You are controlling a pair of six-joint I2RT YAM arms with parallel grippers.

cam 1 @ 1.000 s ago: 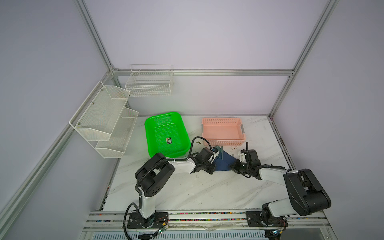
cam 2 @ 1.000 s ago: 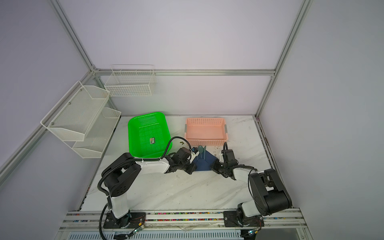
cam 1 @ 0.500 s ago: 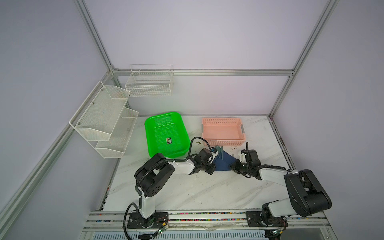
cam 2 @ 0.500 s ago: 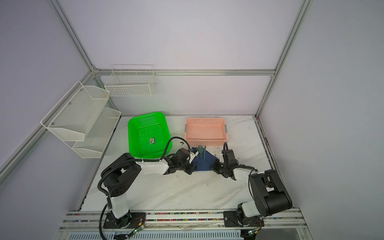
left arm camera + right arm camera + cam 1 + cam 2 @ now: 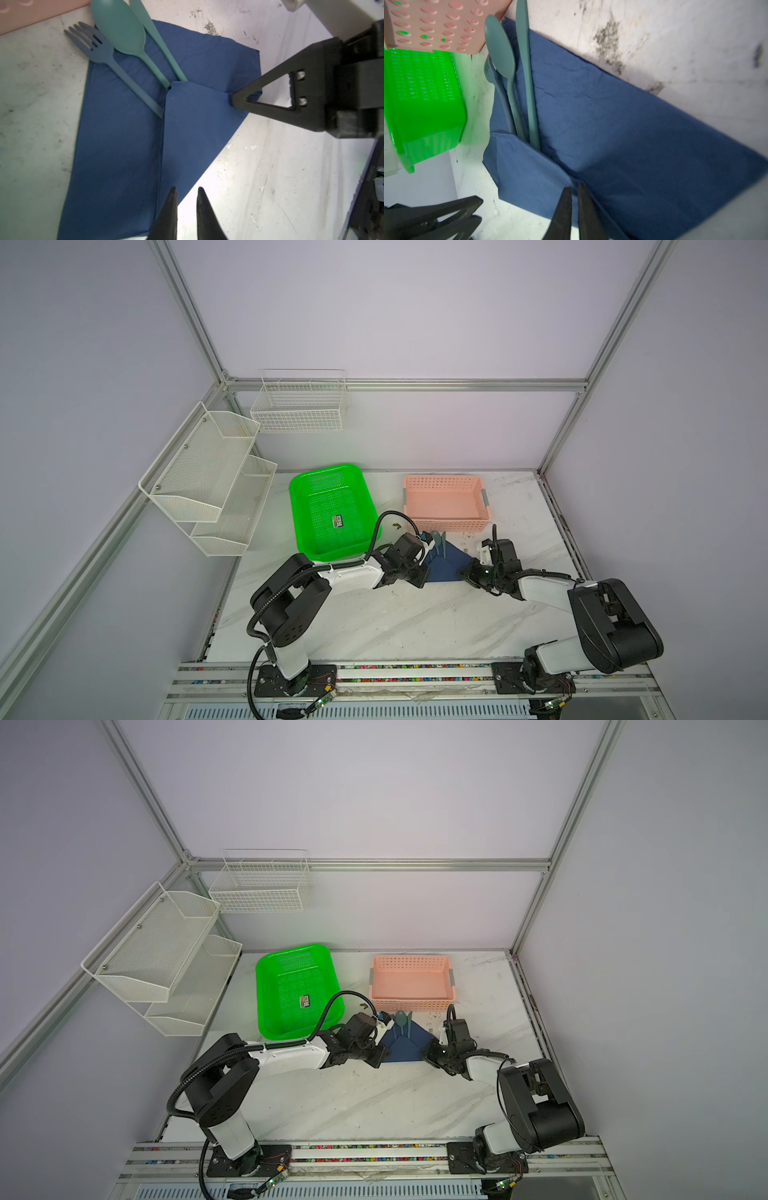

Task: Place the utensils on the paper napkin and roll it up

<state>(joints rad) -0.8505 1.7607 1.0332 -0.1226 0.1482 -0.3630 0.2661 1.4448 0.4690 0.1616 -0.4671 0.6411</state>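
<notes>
Only the left arm has moved since earlier.

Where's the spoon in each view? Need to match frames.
Top view: spoon at pink basket's near wall.
Top view: spoon, same spot by pink basket.
Left wrist: spoon between fork and knife; pink basket corner visible.
Right wrist: spoon over fork, beside pink basket.
Shared landmark: pink basket.

A robotics lab cell: panel walls in an aluminium frame [image 5: 405,384], a scuffed marble-pattern tabletop [image 5: 374,622], and a left arm [image 5: 353,574] and right arm [image 5: 548,589] bolted to a rail [image 5: 415,674]. Wire shelves [image 5: 208,472] hang on the wall. A green basket [image 5: 300,506] sits beyond the left gripper [image 5: 186,190], and a pink basket [image 5: 444,524] sits beyond the right gripper [image 5: 234,101].
</notes>
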